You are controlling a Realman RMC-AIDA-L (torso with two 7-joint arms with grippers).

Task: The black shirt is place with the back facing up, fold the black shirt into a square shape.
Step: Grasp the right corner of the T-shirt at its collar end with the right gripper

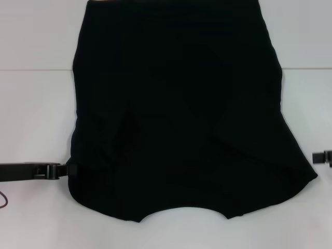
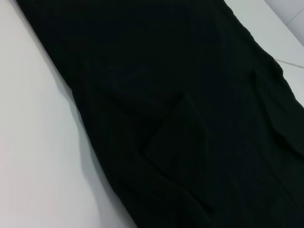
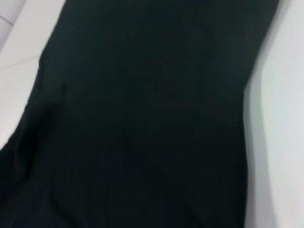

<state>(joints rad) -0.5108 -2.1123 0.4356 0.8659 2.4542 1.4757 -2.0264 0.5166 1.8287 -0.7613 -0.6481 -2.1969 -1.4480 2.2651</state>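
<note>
White worktop (image 1: pixel 36 114) all round, black shirt (image 1: pixel 176 114) spread across its middle, neckline nearest the robot. Left claw (image 1: pixel 65 170) meets the shirt's left edge, grip unclear; right claw (image 1: pixel 317 157) just beside the right edge, unclear too.

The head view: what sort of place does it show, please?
Probably a lab or test bench for cloth folding: a plain white table carrying only the black shirt, with the left gripper and right gripper at its sides.
</note>
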